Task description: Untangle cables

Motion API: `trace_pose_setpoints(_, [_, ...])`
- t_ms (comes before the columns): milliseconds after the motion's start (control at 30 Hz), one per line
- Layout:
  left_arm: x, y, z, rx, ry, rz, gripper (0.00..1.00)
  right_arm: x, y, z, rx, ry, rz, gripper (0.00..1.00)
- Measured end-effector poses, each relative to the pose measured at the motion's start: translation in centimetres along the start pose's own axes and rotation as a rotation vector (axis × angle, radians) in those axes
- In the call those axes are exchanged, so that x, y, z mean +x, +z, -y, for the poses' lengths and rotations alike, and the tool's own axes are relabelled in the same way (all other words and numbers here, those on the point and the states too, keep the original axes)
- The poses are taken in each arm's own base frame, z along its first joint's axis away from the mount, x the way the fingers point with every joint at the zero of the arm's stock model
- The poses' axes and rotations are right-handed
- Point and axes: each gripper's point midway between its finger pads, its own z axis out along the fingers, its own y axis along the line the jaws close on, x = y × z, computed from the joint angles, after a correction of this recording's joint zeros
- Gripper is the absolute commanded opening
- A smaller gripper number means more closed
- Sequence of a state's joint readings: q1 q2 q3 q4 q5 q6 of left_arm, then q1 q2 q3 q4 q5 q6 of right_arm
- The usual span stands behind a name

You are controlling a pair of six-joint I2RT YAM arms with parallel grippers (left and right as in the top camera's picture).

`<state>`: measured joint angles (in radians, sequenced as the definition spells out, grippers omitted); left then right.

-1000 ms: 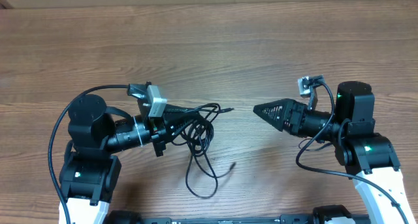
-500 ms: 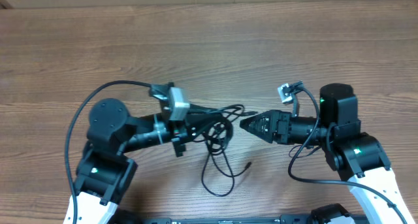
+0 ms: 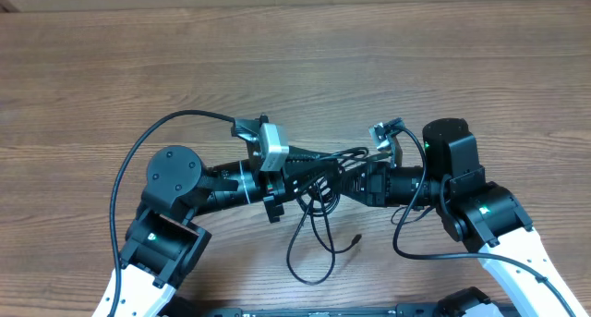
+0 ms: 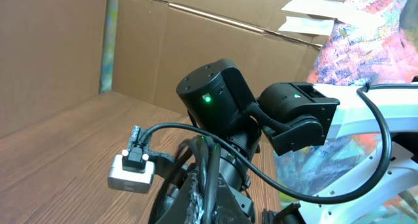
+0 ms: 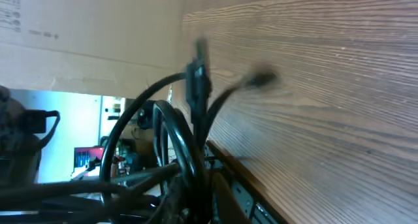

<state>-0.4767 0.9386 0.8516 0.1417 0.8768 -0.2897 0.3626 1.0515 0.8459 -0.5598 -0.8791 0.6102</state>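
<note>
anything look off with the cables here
The cables are bunched in a knot between the left gripper and right gripper, with one loop and a plug hanging above the table. Nothing looks damaged.

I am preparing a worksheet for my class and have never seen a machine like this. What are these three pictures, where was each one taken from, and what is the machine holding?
Two robot arms stand at a wooden table. The wide picture comes from a camera fixed above. The other two come from small cameras on each arm's wrist. The left gripper and right gripper are two-finger pincers. They meet in the middle, and each looks shut on the cables, a tangle of thin black cords. One loop hangs above the table beside a small plug. The right wrist view shows the cords close up and blurred.
</note>
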Motion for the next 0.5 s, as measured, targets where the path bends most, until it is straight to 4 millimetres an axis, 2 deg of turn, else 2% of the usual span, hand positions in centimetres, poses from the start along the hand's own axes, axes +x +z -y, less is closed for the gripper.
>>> trace_pose_setpoints(33, [0.1, 0.0, -0.2, -0.012, -0.006, -0.002, 0.13, 0.0, 0.0, 0.2, 0.008, 0.004, 0.003, 0.04])
trace_pose_setpoints(200, [1.1, -0.2, -2.1, -0.117, -0.084, -0.026, 0.19, -0.3, 0.0, 2.2, 0.107, 0.045, 0.034, 0.04])
trace_pose_setpoints(300, [3.2, -0.7, -4.3, -0.249, -0.208, -0.080, 0.28, -1.0, -0.3, 3.7, 0.188, 0.054, 0.083, 0.04])
trace_pose_setpoints(400, [6.2, -1.8, -6.1, -0.384, -0.351, -0.158, 0.38, -2.3, -0.7, 4.9, 0.262, 0.049, 0.155, 0.04])
trace_pose_setpoints(500, [8.6, -2.9, -6.9, -0.474, -0.445, -0.227, 0.55, -3.9, -1.6, 5.9, 0.314, 0.046, 0.232, 0.04])
